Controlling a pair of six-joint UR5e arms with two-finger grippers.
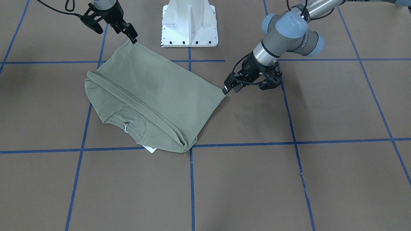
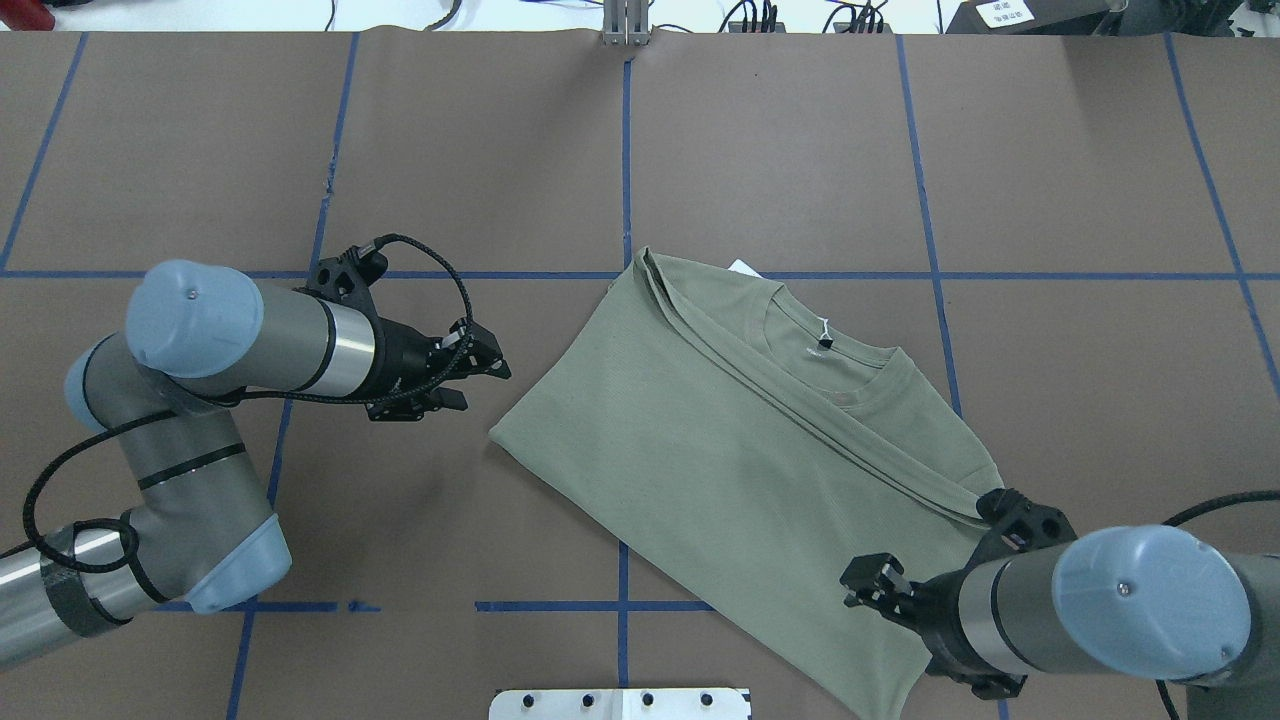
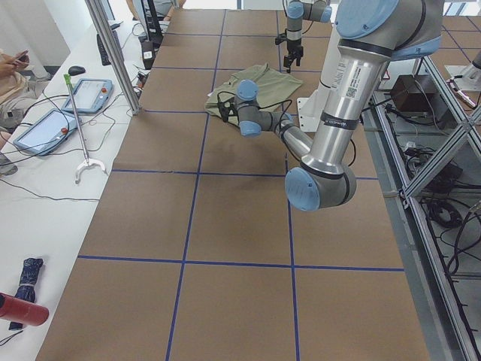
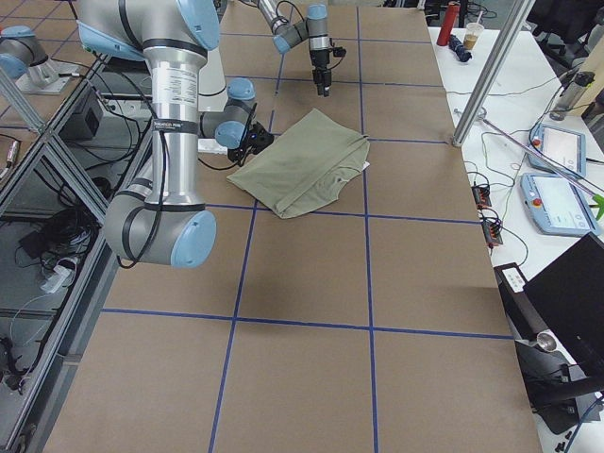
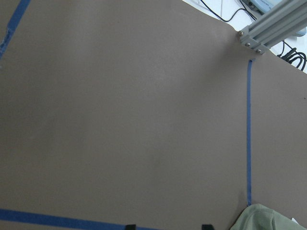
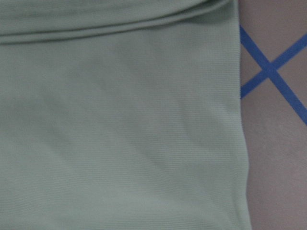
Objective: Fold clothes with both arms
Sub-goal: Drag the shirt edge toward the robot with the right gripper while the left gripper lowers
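Sage-green knit shirt (image 1: 151, 86) lies on the brown-paper table (image 1: 289, 186), close to the robot-side edge and a little toward the robot's right end. Its ribbed collar (image 2: 830, 365) points at the operators' edge.

Progress, as you can judge it:
- One fold looks done. A broad layer of cloth lies back over the body and ends in a doubled ridge (image 1: 141, 102) just short of the collar.
- No sleeve shows; they are probably tucked under that layer, but you cannot confirm it.
- The white tag string (image 1: 126, 127) sits at the neckline, and a card tag (image 1: 150, 149) peeks out from under the collar-side edge.
- The bundle is still wide and lopsided, so at least one more fold across it seems left, plus squaring up.

Grippers:
- The left gripper (image 2: 488, 382) hovers just beside the shirt corner that faces the table's left end. In its wrist view the fingertips (image 5: 206, 227) stand apart with bare paper between them, so it grips nothing.
- The right gripper (image 1: 131, 38) is at the corner nearest the white pedestal (image 1: 189, 25). The cloth lies flat there, with the open gripper above it. Its wrist view is mostly filled with fabric and shows no fingers, but they are apart.

Containers: none in any view. The shirt rests straight on the paper among the blue tape lines (image 1: 244, 143).
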